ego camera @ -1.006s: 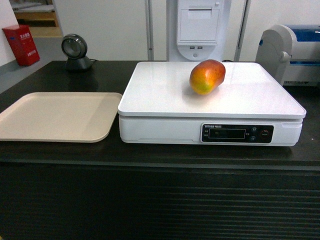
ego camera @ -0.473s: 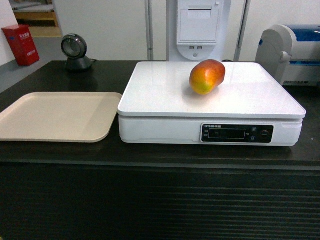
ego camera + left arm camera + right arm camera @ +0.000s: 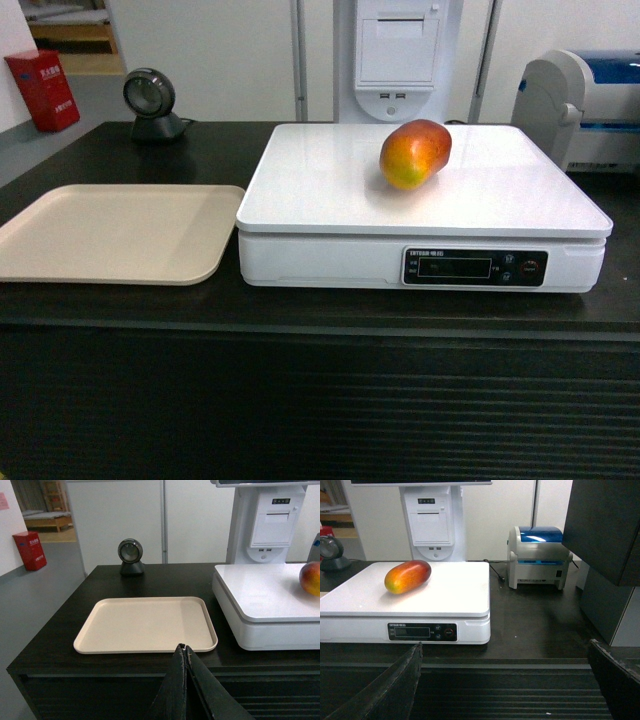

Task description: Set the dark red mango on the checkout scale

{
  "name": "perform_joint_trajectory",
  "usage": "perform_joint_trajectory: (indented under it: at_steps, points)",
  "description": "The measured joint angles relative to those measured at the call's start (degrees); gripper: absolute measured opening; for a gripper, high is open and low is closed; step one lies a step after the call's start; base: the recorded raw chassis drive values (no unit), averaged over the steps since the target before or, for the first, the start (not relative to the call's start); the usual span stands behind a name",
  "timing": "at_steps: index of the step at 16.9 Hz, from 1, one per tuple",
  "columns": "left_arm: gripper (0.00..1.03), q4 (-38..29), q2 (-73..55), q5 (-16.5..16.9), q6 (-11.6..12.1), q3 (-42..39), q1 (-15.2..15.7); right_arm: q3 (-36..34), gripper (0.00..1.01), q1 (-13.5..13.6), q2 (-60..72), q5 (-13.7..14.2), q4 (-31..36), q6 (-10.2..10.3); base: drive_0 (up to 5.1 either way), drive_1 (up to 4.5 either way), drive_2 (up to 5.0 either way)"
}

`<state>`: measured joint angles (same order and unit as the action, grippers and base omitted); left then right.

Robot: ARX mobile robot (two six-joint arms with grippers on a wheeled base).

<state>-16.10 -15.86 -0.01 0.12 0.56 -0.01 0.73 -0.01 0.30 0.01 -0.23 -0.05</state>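
Note:
The dark red mango (image 3: 415, 153) lies on its side on the white scale (image 3: 330, 195), toward the back middle of the platform; it also shows as the mango (image 3: 407, 576) and, at the frame's edge, the mango (image 3: 310, 578). The scale (image 3: 465, 595) (image 3: 260, 597) sits on the black checkout counter (image 3: 150, 305). Neither gripper appears in the head view. My left gripper (image 3: 183, 649) is shut and empty, held in front of the counter's edge. My right gripper (image 3: 505, 647) stands wide open and empty, before the ribbed front panel (image 3: 510, 695).
A beige tray (image 3: 110, 232) lies left of the scale. A round barcode scanner (image 3: 150, 102) stands at the counter's back left, a receipt printer stand (image 3: 398, 55) behind the scale, and a blue-topped label printer (image 3: 539, 556) to the right. A red box (image 3: 42, 90) stands far left.

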Motion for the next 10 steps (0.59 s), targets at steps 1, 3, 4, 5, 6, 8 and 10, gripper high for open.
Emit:
perform_joint_trajectory:
  at_steps: [1,3,4,5,6,8,10]
  points:
    - [0.02,0.4,0.4,0.0,0.0,0.0,0.0,0.0,0.98,0.0,0.0,0.0,0.0,0.0,0.0,0.0,0.0]
    - [0.02,2.3,2.0,0.0,0.0,0.0,0.0,0.0,0.98,0.0,0.0,0.0,0.0,0.0,0.0,0.0,0.0]
    - [0.02,3.3,3.2,0.0,0.0,0.0,0.0,0.0,0.98,0.0,0.0,0.0,0.0,0.0,0.0,0.0,0.0]
    - [0.02,4.3,4.2,0.0,0.0,0.0,0.0,0.0,0.98,0.0,0.0,0.0,0.0,0.0,0.0,0.0,0.0]
    - [0.02,5.3,5.1,0.0,0.0,0.0,0.0,0.0,0.98,0.0,0.0,0.0,0.0,0.0,0.0,0.0,0.0]
    - [0.02,12.5,10.2,0.0,0.0,0.2,0.0,0.0,0.98,0.0,0.0,0.0,0.0,0.0,0.0,0.0,0.0]
    - [0.02,15.4,15.3,-0.1,0.0,0.4,0.0,0.0,0.98,0.0,0.0,0.0,0.0,0.0,0.0,0.0,0.0]
